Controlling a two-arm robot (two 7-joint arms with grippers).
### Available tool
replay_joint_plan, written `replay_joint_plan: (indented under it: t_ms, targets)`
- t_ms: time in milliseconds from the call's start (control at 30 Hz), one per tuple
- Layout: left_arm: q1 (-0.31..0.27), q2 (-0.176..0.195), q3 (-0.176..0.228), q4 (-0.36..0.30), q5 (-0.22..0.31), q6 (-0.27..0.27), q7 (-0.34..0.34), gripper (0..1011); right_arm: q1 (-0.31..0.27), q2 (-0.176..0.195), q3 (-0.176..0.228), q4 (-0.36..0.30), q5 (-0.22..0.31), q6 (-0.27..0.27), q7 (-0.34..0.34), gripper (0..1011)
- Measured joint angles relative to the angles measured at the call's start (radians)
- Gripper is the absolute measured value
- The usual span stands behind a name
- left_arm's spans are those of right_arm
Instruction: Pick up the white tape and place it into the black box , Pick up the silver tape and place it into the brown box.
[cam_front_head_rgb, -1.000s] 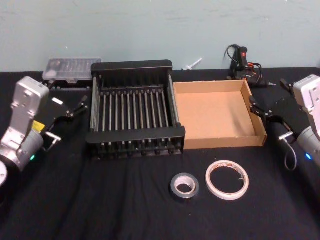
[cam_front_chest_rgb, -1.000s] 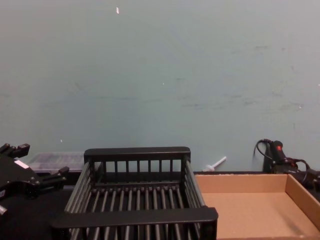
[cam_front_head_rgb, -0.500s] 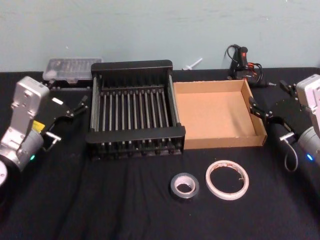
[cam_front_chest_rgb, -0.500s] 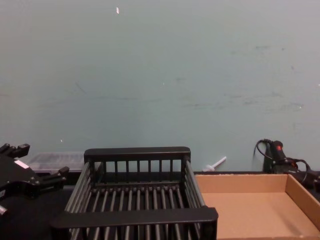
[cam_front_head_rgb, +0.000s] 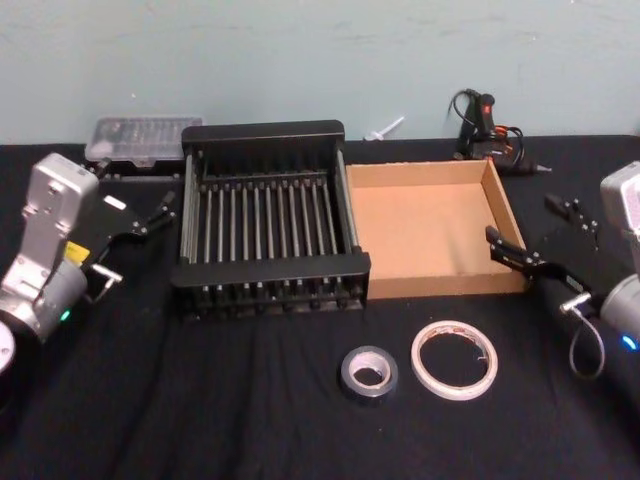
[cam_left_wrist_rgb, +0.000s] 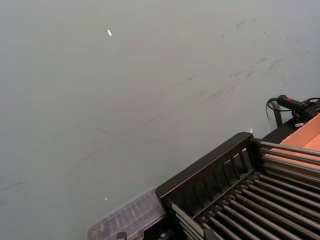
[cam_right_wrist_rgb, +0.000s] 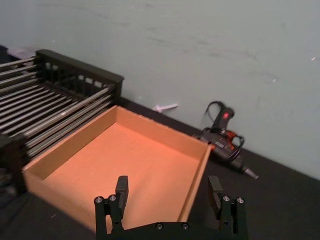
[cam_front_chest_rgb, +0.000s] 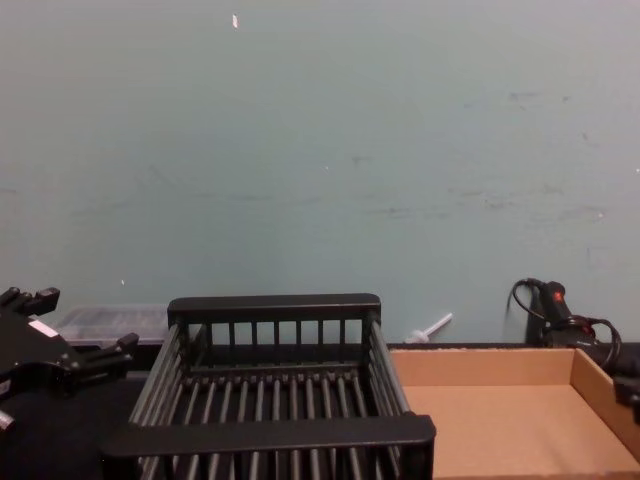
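Right tool (cam_front_head_rgb: 545, 240) hangs with fingers spread and empty just off the brown box (cam_front_head_rgb: 432, 236). White tape (cam_front_head_rgb: 455, 358) and silver tape (cam_front_head_rgb: 368, 371) lie side by side on the desk (cam_front_head_rgb: 250, 400), nearer the robot. Left tool (cam_front_head_rgb: 135, 235) parked released beside the black box (cam_front_head_rgb: 268, 220).

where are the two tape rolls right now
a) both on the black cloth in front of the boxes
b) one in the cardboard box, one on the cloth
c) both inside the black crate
a: the white tape and the silver tape lie side by side on the cloth, in front of the black crate and cardboard box, both of which hold nothing.
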Motion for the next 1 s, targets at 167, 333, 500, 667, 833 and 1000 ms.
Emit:
replay_joint_plan:
  t_ms: [167,333,500,667,833,1000]
  targets:
    - [0.0,0.0,0.0,0.0,0.0,0.0,0.0,1001,-0.051,0.016,0.018,-0.059,0.026,0.051,0.02,1002]
    - [0.0,0.0,0.0,0.0,0.0,0.0,0.0,1001,-0.096,0.028,0.027,-0.105,0.039,0.092,0.034,1002]
    - [0.0,0.0,0.0,0.0,0.0,0.0,0.0,1001,-0.134,0.033,0.034,-0.14,0.043,0.143,0.04,1002]
    - [0.0,0.0,0.0,0.0,0.0,0.0,0.0,1001,-0.154,0.035,0.037,-0.156,0.043,0.188,0.046,1002]
    - [0.0,0.0,0.0,0.0,0.0,0.0,0.0,1001,-0.168,0.031,0.039,-0.165,0.045,0.23,0.054,1002]
    - [0.0,0.0,0.0,0.0,0.0,0.0,0.0,1001,-0.176,0.022,0.043,-0.167,0.051,0.267,0.07,1002]
